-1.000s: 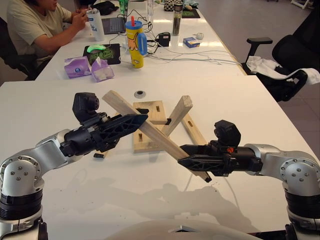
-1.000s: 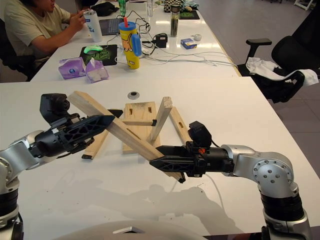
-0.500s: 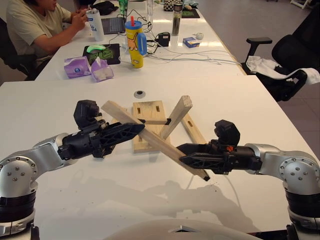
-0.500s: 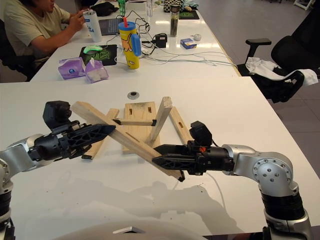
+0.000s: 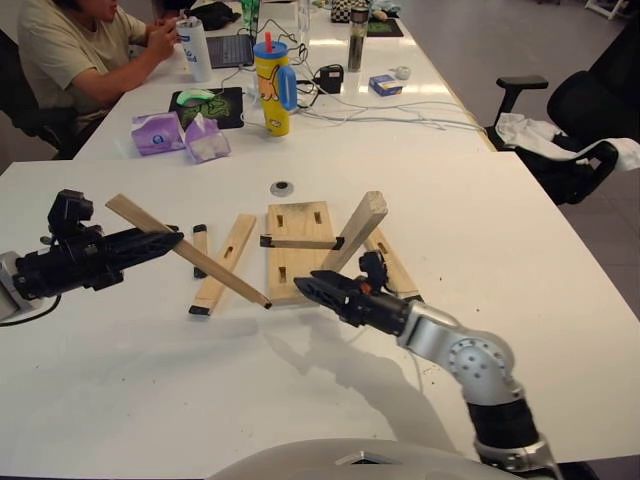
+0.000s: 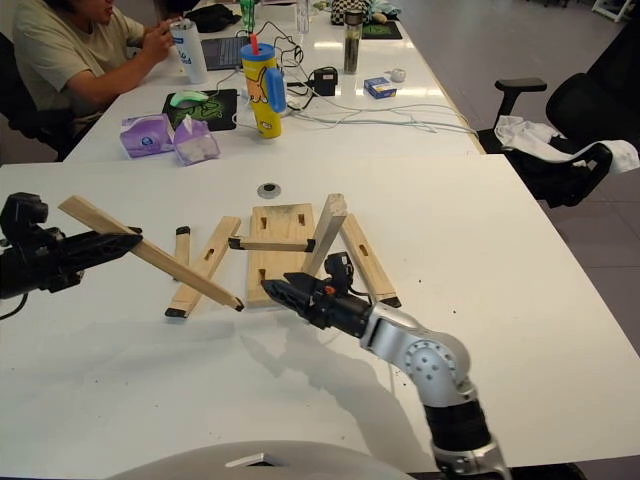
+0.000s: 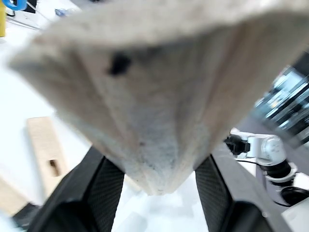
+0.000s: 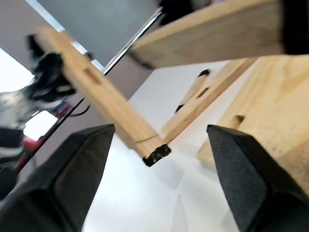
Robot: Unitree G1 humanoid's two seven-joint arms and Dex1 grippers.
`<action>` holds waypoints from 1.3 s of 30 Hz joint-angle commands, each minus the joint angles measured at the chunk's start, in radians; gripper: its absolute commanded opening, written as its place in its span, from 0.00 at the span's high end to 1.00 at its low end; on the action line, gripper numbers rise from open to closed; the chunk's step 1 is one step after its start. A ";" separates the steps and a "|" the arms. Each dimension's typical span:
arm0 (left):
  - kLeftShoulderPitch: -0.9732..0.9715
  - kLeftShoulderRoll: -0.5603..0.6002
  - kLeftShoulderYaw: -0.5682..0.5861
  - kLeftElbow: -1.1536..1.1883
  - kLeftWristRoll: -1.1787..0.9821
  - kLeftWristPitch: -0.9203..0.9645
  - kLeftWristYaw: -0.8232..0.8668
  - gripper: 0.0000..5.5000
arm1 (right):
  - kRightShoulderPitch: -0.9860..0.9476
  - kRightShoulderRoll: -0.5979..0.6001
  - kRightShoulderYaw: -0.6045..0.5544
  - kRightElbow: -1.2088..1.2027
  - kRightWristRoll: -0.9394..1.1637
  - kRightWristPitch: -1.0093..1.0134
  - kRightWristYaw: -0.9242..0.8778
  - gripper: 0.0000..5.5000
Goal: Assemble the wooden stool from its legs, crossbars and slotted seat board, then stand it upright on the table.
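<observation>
Left of the flat seat board [image 5: 300, 222], the left gripper [image 5: 162, 241] clamps its fingers on a leg [image 5: 215, 272], slanted probably to aim at a slot, while the right gripper [image 5: 306, 284] hovers at the board's near edge, fingers apart and empty.

In the left wrist view the held leg [image 7: 159, 96] is blurred and cut off at 12 o'clock, and the tips of the fingers [image 7: 104, 193] of the left gripper [image 7: 157, 179] are hidden behind it. In the right wrist view the fingers [image 8: 77, 179] of the right gripper [image 8: 160, 129] are cut off at 6 o'clock, and the distant left gripper at 9 o'clock is blurred. The slotted seat board [image 5: 300, 220] is partly covered by a crossbar [image 5: 300, 242].
</observation>
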 commanded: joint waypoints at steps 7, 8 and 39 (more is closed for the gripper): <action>-0.189 -0.074 -0.063 0.044 0.158 -0.102 -0.073 0.63 | -0.012 0.102 -0.027 0.048 -0.168 -0.058 -0.138 0.35; -0.188 -0.089 -0.055 0.034 0.152 -0.099 -0.068 0.63 | -0.018 0.094 -0.038 0.053 -0.176 -0.057 -0.135 0.35; -0.223 -0.313 -0.220 0.007 0.404 -0.277 -0.050 0.63 | -0.006 -0.122 0.196 0.134 -0.527 -0.034 0.131 0.35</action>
